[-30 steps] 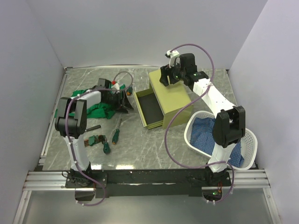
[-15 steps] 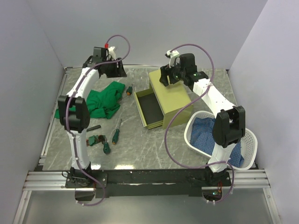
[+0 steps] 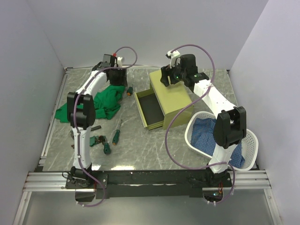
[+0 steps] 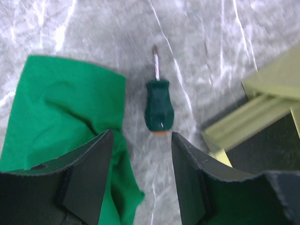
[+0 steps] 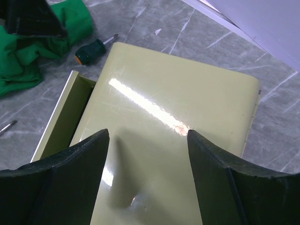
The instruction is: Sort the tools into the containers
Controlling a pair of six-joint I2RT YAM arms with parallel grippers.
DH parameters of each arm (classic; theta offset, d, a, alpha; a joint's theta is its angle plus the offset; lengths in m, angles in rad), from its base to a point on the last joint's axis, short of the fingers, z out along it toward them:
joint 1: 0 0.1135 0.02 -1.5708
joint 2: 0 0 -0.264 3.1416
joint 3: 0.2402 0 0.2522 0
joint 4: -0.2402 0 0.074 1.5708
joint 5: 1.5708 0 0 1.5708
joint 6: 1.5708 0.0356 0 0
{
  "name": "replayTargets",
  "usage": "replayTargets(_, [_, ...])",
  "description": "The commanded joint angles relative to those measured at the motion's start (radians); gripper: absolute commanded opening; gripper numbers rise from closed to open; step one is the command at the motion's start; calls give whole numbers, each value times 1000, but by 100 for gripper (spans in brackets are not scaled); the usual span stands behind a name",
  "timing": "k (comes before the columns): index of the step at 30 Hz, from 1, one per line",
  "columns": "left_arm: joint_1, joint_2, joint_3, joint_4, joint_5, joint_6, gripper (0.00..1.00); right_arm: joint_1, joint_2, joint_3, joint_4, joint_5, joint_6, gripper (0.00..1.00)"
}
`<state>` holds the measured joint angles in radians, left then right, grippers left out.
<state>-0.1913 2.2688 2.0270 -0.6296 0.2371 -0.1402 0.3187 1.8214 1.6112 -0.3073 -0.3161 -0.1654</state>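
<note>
Left of the chest [image 3: 176, 96] | left gripper [image 4: 141, 136] hovering, jaws parted, holding nothing | screwdriver [image 4: 158, 105] lying just ahead, tip pointing far | left arm [image 3: 91, 84] nearer

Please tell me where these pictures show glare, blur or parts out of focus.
Right wrist view: a bright streak of glare crosses the top of the chest, with a shadow between the right gripper's fingers. Left wrist view: the screwdriver and the green cloth look slightly soft, and the left gripper's fingers are out of focus. Top view: even light, faint shadows.
</note>
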Motion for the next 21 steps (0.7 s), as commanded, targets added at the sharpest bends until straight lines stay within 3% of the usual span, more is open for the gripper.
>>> replayTargets(1, [-11, -248, -130, -13, 24, 77, 59, -6, 30, -79, -190, 69, 3, 76])
replayTargets(3, [-8, -388, -213, -68, 31, 122, 61, -7, 30, -82, -193, 61, 1, 76])
replayTargets(6, [50, -550, -365, -175, 89, 307, 65, -7, 32, -79, -194, 54, -8, 77])
replayTargets(9, [187, -692, -503, -353, 232, 569, 67, -7, 29, -82, -199, 52, -20, 77])
replayTargets(10, [237, -722, -554, -448, 263, 740, 69, -7, 27, -83, -200, 49, -25, 78])
replayTargets(16, [407, -838, -708, -542, 100, 1116, 67, -6, 22, -91, -207, 25, -23, 78])
replayTargets(21, [444, -839, -829, -486, 73, 1229, 63, 3, 19, -88, -205, 14, -20, 78])
